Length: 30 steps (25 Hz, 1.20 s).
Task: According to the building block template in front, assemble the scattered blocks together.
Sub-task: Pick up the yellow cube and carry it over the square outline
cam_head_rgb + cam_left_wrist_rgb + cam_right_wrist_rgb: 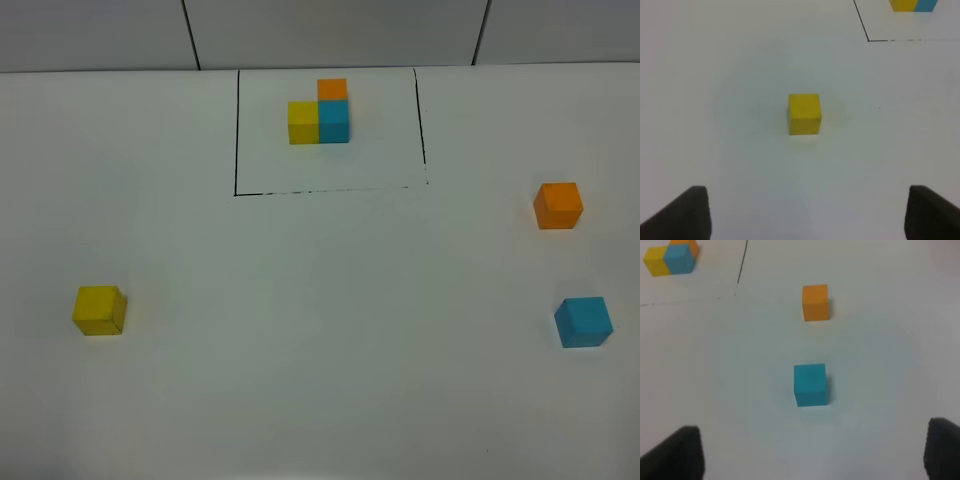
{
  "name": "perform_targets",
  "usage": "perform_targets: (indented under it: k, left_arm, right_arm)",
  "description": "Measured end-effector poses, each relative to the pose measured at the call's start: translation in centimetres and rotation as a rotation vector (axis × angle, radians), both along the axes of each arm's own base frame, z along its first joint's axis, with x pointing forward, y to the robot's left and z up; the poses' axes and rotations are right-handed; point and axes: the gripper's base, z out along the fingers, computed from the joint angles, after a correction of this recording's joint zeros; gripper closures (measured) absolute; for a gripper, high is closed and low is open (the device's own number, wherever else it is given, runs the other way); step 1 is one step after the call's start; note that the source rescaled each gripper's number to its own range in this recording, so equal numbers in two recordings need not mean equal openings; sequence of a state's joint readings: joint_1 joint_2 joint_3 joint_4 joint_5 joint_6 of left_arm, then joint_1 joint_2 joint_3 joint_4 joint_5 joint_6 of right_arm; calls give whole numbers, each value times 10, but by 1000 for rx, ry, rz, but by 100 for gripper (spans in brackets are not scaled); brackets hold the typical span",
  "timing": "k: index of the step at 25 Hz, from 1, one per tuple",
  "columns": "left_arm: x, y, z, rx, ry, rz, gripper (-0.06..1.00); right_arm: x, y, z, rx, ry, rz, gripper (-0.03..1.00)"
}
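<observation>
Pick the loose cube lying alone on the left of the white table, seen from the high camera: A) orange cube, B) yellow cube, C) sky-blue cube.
B: the small yellow cube sits alone at left; the loose orange cube and sky-blue cube lie at right.

open table (320,330) around yellow cube (99,310); orange cube (558,205) near blue cube (583,321)
</observation>
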State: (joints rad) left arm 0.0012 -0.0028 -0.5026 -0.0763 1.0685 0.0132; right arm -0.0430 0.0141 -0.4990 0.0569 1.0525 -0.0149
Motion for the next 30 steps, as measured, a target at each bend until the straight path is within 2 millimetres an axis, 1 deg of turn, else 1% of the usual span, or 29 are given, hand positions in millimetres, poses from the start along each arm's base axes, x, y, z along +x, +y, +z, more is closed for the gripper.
perform_targets:
  k: [15,18,20,22,25,28,30]
  left_arm:
    - [0,0,1,1,-3,1,7]
    - [2,0,8,3,-54,3,7]
    - [7,1,13,2,-80,5,5]
    - [16,1,17,1,-64,6,2]
    - [36,1,18,1,19,7,-2]
    - [66,1,17,1,110,11,-2]
    - [91,1,12,1,185,15,-3]
  right_arm:
    - [0,0,0,6,0,-3,21]
    - [0,0,0,6,0,-3,21]
    - [0,0,0,6,0,-3,21]
    - [0,0,0,6,0,-3,21]
    - [0,0,0,6,0,-3,21]
    - [0,0,0,13,0,-7,21]
    - [0,0,0,13,0,-7,21]
